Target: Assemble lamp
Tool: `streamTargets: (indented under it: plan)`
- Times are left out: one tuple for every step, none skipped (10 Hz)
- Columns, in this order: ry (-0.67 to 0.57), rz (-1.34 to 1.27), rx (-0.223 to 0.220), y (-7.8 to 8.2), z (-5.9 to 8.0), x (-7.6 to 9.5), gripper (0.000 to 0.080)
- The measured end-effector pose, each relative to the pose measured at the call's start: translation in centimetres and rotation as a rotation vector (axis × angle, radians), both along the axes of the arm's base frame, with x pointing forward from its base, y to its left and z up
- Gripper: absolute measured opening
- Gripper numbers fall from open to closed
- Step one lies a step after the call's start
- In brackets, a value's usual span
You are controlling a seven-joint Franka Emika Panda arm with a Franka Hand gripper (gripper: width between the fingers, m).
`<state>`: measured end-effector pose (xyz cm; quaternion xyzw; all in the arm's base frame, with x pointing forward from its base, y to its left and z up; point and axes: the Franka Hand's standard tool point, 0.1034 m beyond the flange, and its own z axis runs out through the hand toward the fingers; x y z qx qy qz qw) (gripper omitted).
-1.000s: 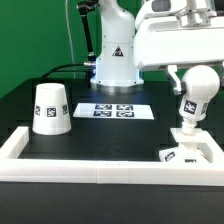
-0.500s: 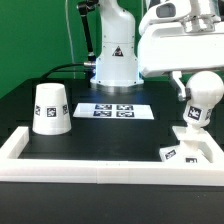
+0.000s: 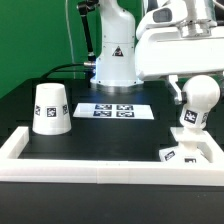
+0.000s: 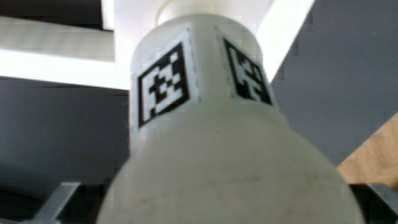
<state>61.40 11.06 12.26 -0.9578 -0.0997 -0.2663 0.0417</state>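
Note:
The white bulb (image 3: 201, 93) hangs neck down at the exterior view's right, a tag on its neck (image 3: 189, 118). My gripper (image 3: 197, 90) is shut on its round head. The neck's end is at the raised socket of the flat square base (image 3: 192, 152); I cannot tell whether it has gone in. In the wrist view the bulb (image 4: 205, 120) fills the picture, with a dark fingertip (image 4: 50, 203) at either side of it. The tapered shade (image 3: 50, 108) stands mouth down at the exterior view's left, apart from the rest.
The marker board (image 3: 113, 110) lies flat in front of the arm's white pedestal (image 3: 115, 60). A white rail-like frame (image 3: 100, 171) runs along the front and both sides of the black table; the base sits in its right corner.
The gripper has carried the bulb down a little toward the base. The shade and the base have not moved.

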Motion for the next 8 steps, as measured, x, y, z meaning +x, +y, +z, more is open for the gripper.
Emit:
streamTargets:
  plan:
    - [-0.024, -0.001, -0.003, -0.24, 0.0, -0.14, 0.0577]
    - [-0.048, -0.004, -0.004, -0.33, -0.05, -0.33, 0.0577]
    - [-0.056, -0.004, -0.004, -0.32, -0.02, -0.34, 0.0577]
    - [-0.056, -0.004, -0.004, -0.34, -0.02, -0.34, 0.0635]
    - [-0.055, -0.004, -0.004, -0.34, -0.03, -0.34, 0.0635]
    - [-0.055, -0.004, -0.004, -0.34, -0.04, -0.34, 0.0686]
    - [-0.055, -0.004, -0.004, -0.34, -0.04, -0.34, 0.0696]
    - [-0.055, -0.004, -0.004, -0.34, -0.04, -0.34, 0.0696]
